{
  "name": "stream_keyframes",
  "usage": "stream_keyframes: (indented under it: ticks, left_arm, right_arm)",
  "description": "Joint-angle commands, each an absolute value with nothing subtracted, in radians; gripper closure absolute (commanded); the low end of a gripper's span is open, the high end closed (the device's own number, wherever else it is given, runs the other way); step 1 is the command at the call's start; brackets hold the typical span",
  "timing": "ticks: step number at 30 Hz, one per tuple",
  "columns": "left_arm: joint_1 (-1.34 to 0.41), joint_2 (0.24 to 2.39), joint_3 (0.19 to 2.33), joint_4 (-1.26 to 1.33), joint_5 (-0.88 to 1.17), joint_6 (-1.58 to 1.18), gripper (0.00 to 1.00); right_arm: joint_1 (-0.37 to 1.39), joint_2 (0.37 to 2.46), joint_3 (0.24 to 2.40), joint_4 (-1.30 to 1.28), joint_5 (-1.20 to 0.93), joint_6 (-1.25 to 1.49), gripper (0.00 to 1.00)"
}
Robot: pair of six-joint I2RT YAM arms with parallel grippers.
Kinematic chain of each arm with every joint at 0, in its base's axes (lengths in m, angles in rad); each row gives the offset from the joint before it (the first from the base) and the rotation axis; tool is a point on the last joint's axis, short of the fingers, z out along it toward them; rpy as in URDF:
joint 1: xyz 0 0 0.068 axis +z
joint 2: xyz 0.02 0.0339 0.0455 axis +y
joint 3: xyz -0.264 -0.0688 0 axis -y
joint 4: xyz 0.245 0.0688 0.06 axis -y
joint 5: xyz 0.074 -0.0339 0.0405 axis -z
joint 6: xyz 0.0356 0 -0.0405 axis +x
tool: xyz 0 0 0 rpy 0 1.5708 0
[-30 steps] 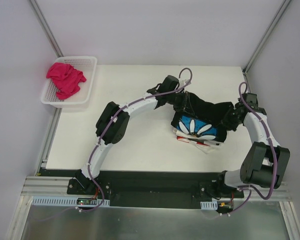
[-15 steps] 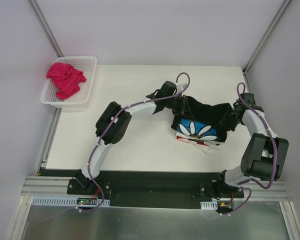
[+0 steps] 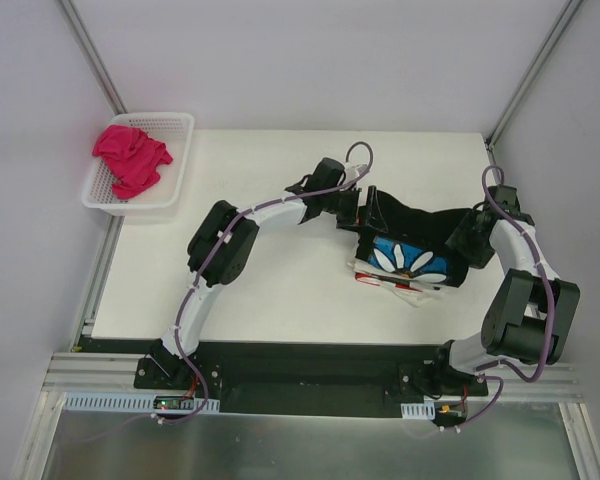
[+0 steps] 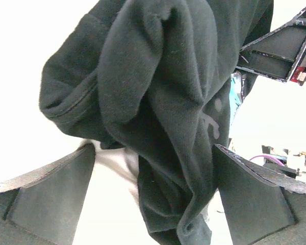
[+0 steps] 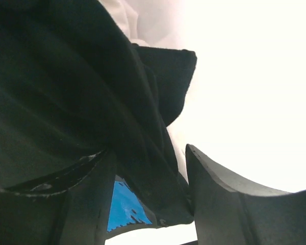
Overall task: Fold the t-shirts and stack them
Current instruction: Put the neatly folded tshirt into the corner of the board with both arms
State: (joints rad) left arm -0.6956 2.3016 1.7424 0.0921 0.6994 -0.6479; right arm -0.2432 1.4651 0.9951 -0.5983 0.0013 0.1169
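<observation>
The black t-shirt [image 3: 412, 224] with its white daisy on a blue patch [image 3: 410, 262] lies on top of a small pile at the table's right centre. Pale and red cloth edges [image 3: 395, 285] show under it. My left gripper [image 3: 365, 207] is at the shirt's far left corner. In the left wrist view that gripper [image 4: 153, 191] stands wide open, with a loose fold of black t-shirt [image 4: 158, 76] hanging between the fingers. My right gripper [image 3: 468, 240] is at the shirt's right edge. Its jaws [image 5: 150, 196] are apart around loose black cloth [image 5: 51, 92]. A pink t-shirt [image 3: 130, 158] lies crumpled in the basket.
The white mesh basket [image 3: 177, 165] overhangs the table's far left corner. Grey walls and slanted metal posts [image 3: 90, 55] close in both sides. Bare white table [image 3: 270, 290] lies left of the pile and in front of it.
Both grippers have opened and let go of the black t-shirt. The shirt has spread wider and flatter over the pile, and the two grippers have drawn slightly apart.
</observation>
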Motion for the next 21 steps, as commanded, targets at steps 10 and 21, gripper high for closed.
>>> stream_keyframes:
  ticks: [10,21]
  left_arm:
    - [-0.626,2.158,1.701,0.023,0.631,-0.540,0.01]
    - [-0.500,1.962,1.841,-0.110,0.575,-0.433,0.01]
  right_arm:
    - [-0.265,1.335,1.063,-0.664,0.104,0.100,0.41]
    - [-0.255,1.203,1.206,-0.671,-0.035,0.110,0.99]
